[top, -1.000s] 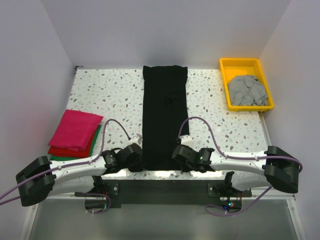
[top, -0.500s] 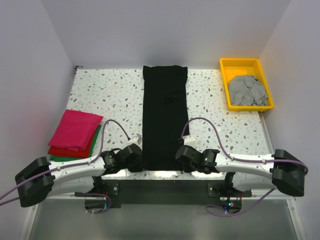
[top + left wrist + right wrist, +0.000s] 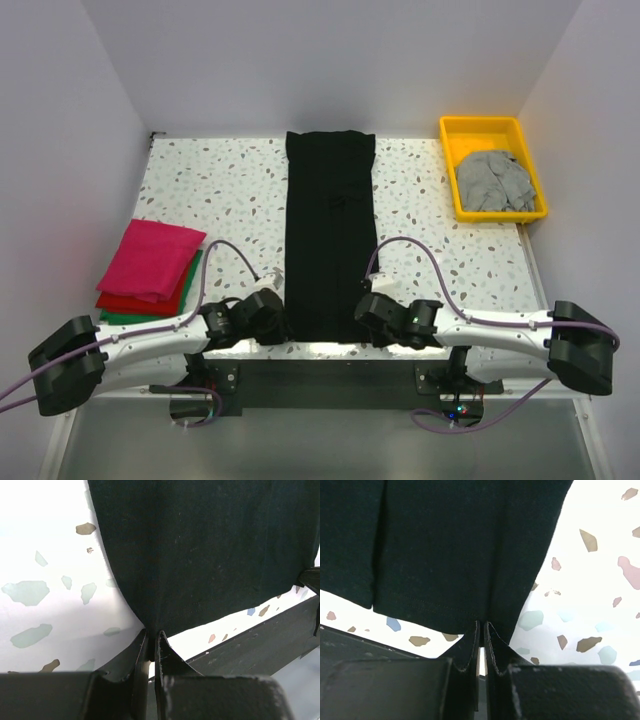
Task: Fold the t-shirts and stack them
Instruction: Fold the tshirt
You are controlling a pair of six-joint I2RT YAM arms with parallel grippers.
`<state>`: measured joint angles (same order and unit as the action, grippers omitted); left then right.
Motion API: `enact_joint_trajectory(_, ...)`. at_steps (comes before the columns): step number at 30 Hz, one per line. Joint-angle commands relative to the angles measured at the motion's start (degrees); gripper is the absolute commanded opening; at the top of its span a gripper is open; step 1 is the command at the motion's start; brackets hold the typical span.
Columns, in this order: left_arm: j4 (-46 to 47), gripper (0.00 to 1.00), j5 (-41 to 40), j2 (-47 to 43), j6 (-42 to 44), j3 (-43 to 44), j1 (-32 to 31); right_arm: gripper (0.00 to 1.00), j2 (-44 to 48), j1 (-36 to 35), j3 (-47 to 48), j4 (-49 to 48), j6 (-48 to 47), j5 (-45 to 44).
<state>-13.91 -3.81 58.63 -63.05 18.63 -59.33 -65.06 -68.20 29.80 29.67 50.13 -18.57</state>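
Since a second ago my right gripper (image 3: pixel 481 625) has moved a little to the right along the near edge and pinched shut on the near right hem of the black t-shirt (image 3: pixel 330 235). My left gripper (image 3: pixel 152 634) has stayed clamped on its near left corner. Both my arms lie low along the near edge of the table (image 3: pixel 220 190), wrists turned inward, with the shirt spread flat as a long strip down the middle.

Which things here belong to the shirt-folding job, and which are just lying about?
Job: black t-shirt, laid out; magenta t-shirt, red t-shirt, green t-shirt, stacked; grey t-shirt, crumpled.
Lying about: yellow tray, merely holding the grey one.
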Motion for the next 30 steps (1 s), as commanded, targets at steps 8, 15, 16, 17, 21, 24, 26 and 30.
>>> enact_joint_trajectory(8, -6.30, 0.00, -0.67, -0.62, -0.23, -2.55, -0.43, 0.05, 4.15, -0.17, -0.89, 5.22, 1.55, -1.47)
enact_joint_trajectory(15, -6.30, 0.00, 0.21, -0.97, -0.23, -2.46, -0.43, 0.18, 3.62, -0.17, -1.15, 4.17, 2.07, -0.77)
enact_joint_trajectory(16, -6.39, 0.00, 0.38, -1.15, -0.23, -2.37, -0.52, 0.24, 4.06, -0.09, -1.15, 4.34, 2.25, -0.33)
enact_joint_trajectory(17, -6.91, 0.00, 0.65, -1.76, -0.23, -2.29, -0.44, 0.31, 5.80, -0.17, -1.15, 4.60, 2.43, 0.02)
enact_joint_trajectory(21, -10.95, 0.03, 1.44, -5.01, -0.24, -0.79, -0.43, 0.54, 12.82, -0.09, -0.97, 10.20, 4.97, -2.25)
enact_joint_trajectory(24, -15.61, 0.13, 0.57, -8.88, 0.03, 0.96, -0.43, 0.55, 19.41, -0.17, -1.59, 13.91, 7.34, -3.75)
enact_joint_trajectory(26, -17.63, 0.20, 0.47, -11.07, 0.03, 1.93, -0.43, 0.54, 21.54, 0.18, -3.25, 13.66, 8.23, -3.06)
enact_joint_trajectory(30, -18.17, 0.29, 0.65, -12.75, -0.41, 2.28, -0.43, 0.50, 22.70, 1.32, -6.24, 6.66, 9.63, 1.85)
